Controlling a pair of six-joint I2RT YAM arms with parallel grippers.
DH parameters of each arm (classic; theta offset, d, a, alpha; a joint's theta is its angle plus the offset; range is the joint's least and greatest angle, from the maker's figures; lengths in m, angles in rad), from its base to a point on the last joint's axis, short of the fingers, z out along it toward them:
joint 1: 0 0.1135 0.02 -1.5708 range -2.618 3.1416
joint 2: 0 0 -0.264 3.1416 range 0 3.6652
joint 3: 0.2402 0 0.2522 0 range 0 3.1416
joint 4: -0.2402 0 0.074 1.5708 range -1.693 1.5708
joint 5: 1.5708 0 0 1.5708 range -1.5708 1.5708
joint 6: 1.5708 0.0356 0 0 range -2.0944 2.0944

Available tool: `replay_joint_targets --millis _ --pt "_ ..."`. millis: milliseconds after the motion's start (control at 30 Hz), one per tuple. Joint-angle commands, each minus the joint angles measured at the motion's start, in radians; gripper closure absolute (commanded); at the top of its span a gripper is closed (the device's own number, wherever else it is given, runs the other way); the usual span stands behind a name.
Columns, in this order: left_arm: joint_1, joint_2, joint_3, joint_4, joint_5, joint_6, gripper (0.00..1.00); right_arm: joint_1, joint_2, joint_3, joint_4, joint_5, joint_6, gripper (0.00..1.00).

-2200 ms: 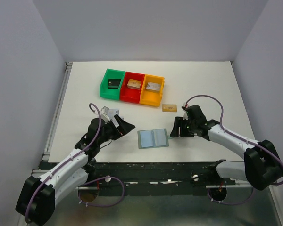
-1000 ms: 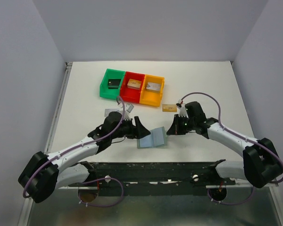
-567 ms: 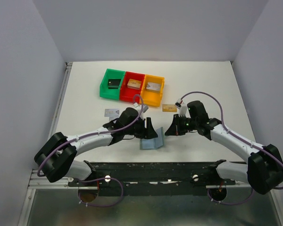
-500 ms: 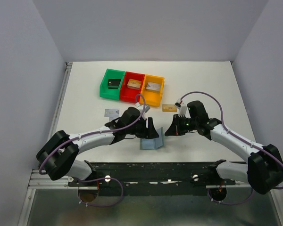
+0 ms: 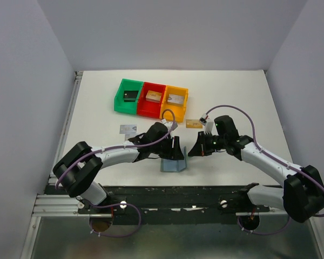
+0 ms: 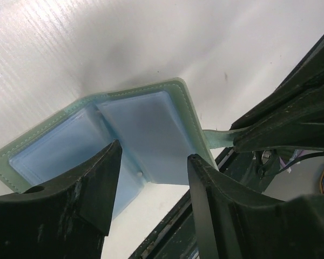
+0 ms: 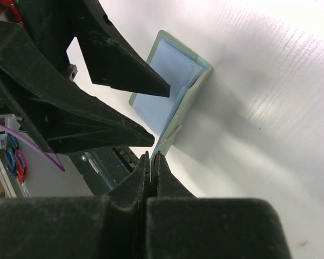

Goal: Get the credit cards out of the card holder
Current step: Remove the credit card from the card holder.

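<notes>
Grey-green card holder point(image 5: 170, 165) lies half-open, seemingly tilted; silvery card point(image 5: 128, 129) and gold card point(image 5: 194, 123) lie beyond.

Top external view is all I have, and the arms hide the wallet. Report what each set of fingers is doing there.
Observer: The right fingers are shut on the small side tab of the grey-green bifold card holder, and that half stands tilted up off the table.
Operator: Now the left side.
Observer: The left fingers are open, with the raised half showing in the gap between them. I cannot tell whether they touch it.
Operator: Check the pockets for cards.
Observer: The pale blue inner pockets face the left fingers. I see no card edge sticking out of them.
</notes>
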Motion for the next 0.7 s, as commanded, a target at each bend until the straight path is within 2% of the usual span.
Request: replay_joint_targets --millis 0,133,400,667 --pt "-0.011 0.017 0.031 -0.011 -0.023 0.020 0.37 0.006 0.006 0.017 0.005 -0.036 -0.005 1.00" --pt "-0.015 0.022 0.042 -0.011 -0.023 0.023 0.33 0.006 0.008 0.012 0.008 -0.036 -0.002 1.00" --pt "-0.025 0.039 0.059 -0.029 -0.027 0.028 0.31 0.006 0.017 0.014 0.008 -0.036 -0.004 1.00" --pt "-0.025 0.043 0.053 -0.038 -0.046 0.023 0.39 0.005 0.014 0.012 0.005 -0.035 -0.007 1.00"
